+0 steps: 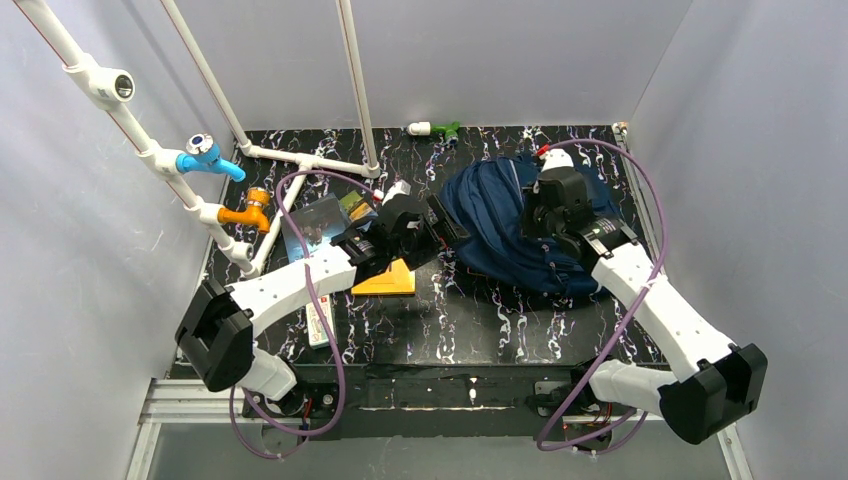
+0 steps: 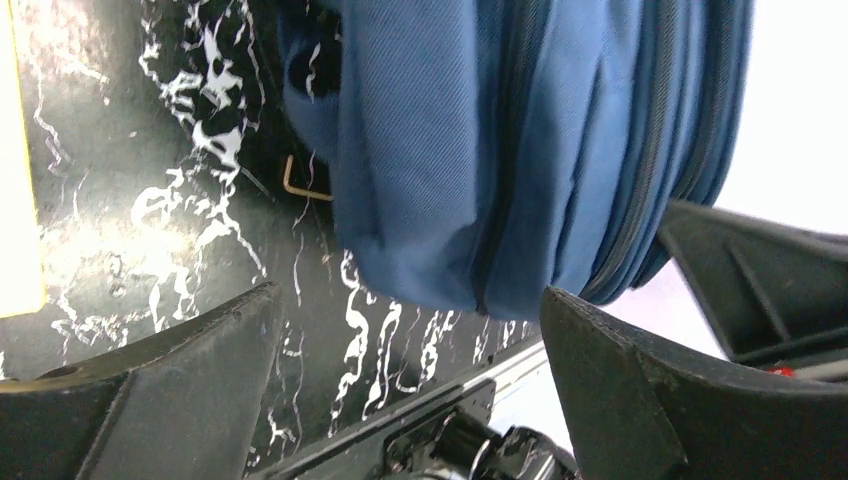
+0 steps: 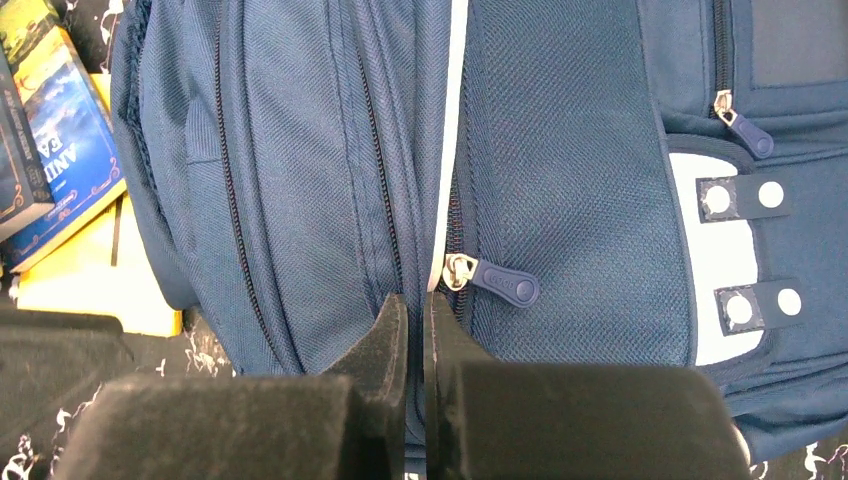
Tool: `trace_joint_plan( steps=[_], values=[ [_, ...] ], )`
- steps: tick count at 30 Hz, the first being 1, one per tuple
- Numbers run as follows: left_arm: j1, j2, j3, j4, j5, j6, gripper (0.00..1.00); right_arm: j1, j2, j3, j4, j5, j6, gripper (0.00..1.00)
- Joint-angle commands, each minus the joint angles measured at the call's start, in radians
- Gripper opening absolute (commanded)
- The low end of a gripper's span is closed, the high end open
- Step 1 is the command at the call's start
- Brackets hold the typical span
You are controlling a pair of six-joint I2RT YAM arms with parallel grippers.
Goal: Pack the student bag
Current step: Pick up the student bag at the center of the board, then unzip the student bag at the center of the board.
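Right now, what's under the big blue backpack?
The student bag lies on the black marbled table, which shows all around it. The fabric hides everything directly beneath, so I cannot tell if anything else is there.

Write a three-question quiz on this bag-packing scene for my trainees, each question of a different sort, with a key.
1. Multiple choice: beside the student bag, which tool stands wide open? A) the left tool B) the right tool C) both
2. True or false: the books are already inside the student bag.
3. Fill in: the zip pull just past the right tool is coloured ____.

Key: 1) A. 2) False: the books lie on the table beside it. 3) Navy blue.
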Motion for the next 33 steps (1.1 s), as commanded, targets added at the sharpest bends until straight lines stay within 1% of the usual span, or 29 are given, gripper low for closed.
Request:
trace_joint_plan(
  steps=[1,3,6,9,12,13,15,18,20,21,22,23,26,28,30,33],
  values=[
    [-0.013,0.011,0.0,0.092,-0.12,-0.02,0.99,-0.006,-0.074,0.019,0.068,-0.04,0.024,0.01],
    [-0.016,0.031,0.002,0.104,-0.136,-0.011,0.96,-0.006,-0.092,0.018,0.057,-0.041,0.023,0.01],
    [-0.02,0.062,0.004,0.106,-0.14,-0.004,0.94,-0.006,-0.118,0.011,0.045,-0.04,0.02,0.01],
    [-0.032,0.085,0.002,0.145,-0.142,0.021,0.91,-0.006,-0.134,0.011,0.027,-0.04,0.02,0.01],
    [-0.044,0.103,0.012,0.149,-0.168,0.049,0.88,-0.006,-0.146,0.014,0.02,-0.05,0.021,0.01],
    [-0.045,0.106,0.015,0.153,-0.167,0.059,0.83,-0.006,-0.148,0.014,0.017,-0.054,0.022,0.01],
    [-0.046,0.115,0.03,0.156,-0.161,0.091,0.67,-0.006,-0.152,0.014,0.011,-0.059,0.024,0.01],
    [-0.047,0.112,0.045,0.162,-0.131,0.13,0.38,-0.006,-0.151,0.014,-0.009,-0.054,0.018,0.01],
    [-0.048,0.1,0.047,0.162,-0.105,0.155,0.21,-0.006,-0.151,0.011,-0.026,-0.05,0.011,0.01],
    [-0.049,0.091,0.046,0.162,-0.093,0.164,0.11,-0.006,-0.154,0.006,-0.033,-0.047,0.008,0.04],
    [-0.049,0.079,0.041,0.162,-0.085,0.17,0.04,-0.006,-0.158,0.0,-0.041,-0.041,0.005,0.11],
    [-0.05,0.066,0.033,0.162,-0.08,0.172,0.0,-0.006,-0.162,-0.006,-0.05,-0.031,0.004,0.16],
    [-0.051,0.027,0.006,0.163,-0.068,0.175,0.0,-0.006,-0.175,-0.027,-0.084,-0.009,0.003,0.42],
    [-0.051,0.003,-0.005,0.163,-0.064,0.187,0.0,-0.005,-0.179,-0.036,-0.127,-0.005,-0.001,0.56],
    [-0.051,-0.019,-0.012,0.163,-0.064,0.194,0.0,-0.006,-0.181,-0.032,-0.176,-0.004,-0.007,0.65],
    [-0.051,-0.043,-0.019,0.162,-0.07,0.195,0.0,-0.006,-0.195,-0.014,-0.269,0.002,-0.008,0.73]
  ],
)
